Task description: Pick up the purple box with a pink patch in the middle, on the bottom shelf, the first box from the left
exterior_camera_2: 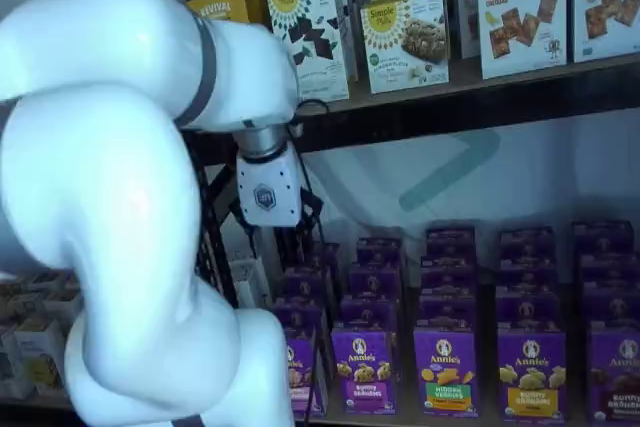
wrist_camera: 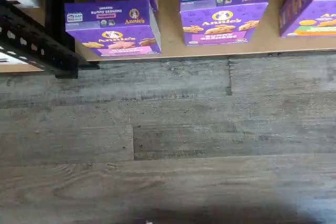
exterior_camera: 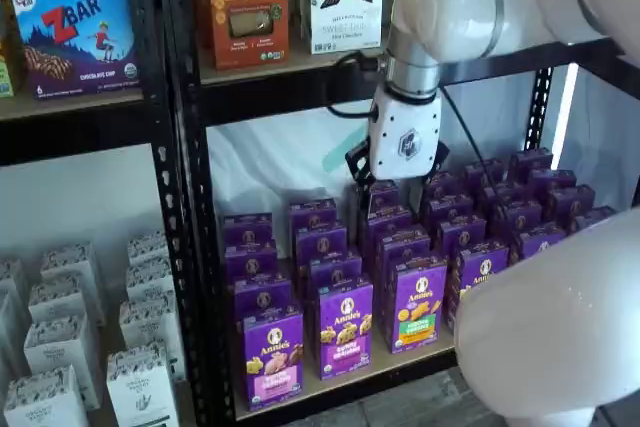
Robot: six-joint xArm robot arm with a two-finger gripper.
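Note:
The purple box (wrist_camera: 113, 35) with a pink band stands at the front left corner of the bottom shelf (wrist_camera: 169, 45), next to the black rack upright (wrist_camera: 58, 24). In a shelf view it is the front-left carton (exterior_camera: 272, 357); in a shelf view the white arm half hides it (exterior_camera_2: 303, 372). My gripper (exterior_camera: 398, 179) hangs above the rear rows of purple cartons, higher than the box and to its right, fingers apart, holding nothing. It also shows under the white wrist (exterior_camera_2: 275, 232).
Beside the box stand a purple-banded carton (wrist_camera: 223, 19) and a green-banded one (wrist_camera: 310, 11), with more rows behind. Grey plank floor (wrist_camera: 168, 140) lies before the shelf. White cartons (exterior_camera: 60, 347) fill the rack to the left. My arm's white links (exterior_camera: 560, 327) bulk in front.

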